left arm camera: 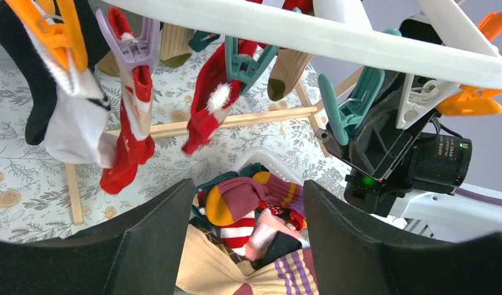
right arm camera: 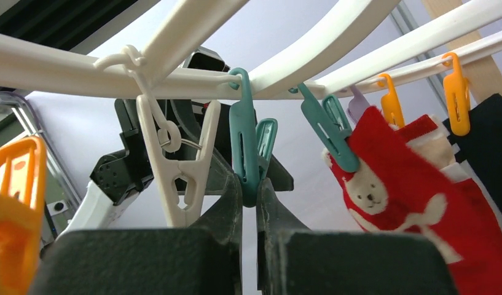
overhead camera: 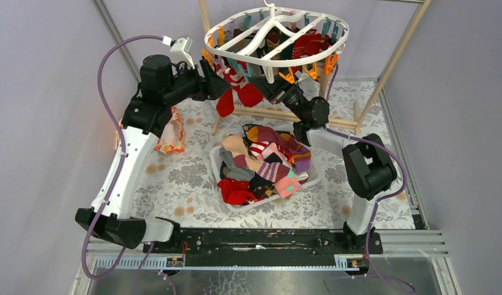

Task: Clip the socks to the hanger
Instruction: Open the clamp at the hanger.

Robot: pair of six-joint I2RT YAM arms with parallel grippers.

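The white oval hanger [overhead camera: 276,34] hangs at the back, with teal, orange, white and lilac clips. Several socks hang from it: red ones [left arm camera: 128,147], a black and white one [left arm camera: 58,117], a red bear-patterned one [right arm camera: 408,196]. A pile of mixed socks [overhead camera: 263,166] fills a white basket. My left gripper [left arm camera: 248,190] is open and empty below the hanger's left rim [left arm camera: 297,31], above the pile. My right gripper [right arm camera: 249,184] is shut on the lower end of a teal clip [right arm camera: 245,147] under the hanger's near rim [right arm camera: 309,55]. That clip holds no sock.
A light wooden frame [overhead camera: 285,114] stands behind the basket [overhead camera: 214,161], with one pole rising at the right [overhead camera: 399,58]. An orange floral cloth [overhead camera: 172,132] lies beside the left arm. A white clip [right arm camera: 174,172] hangs just right of the gripped teal one.
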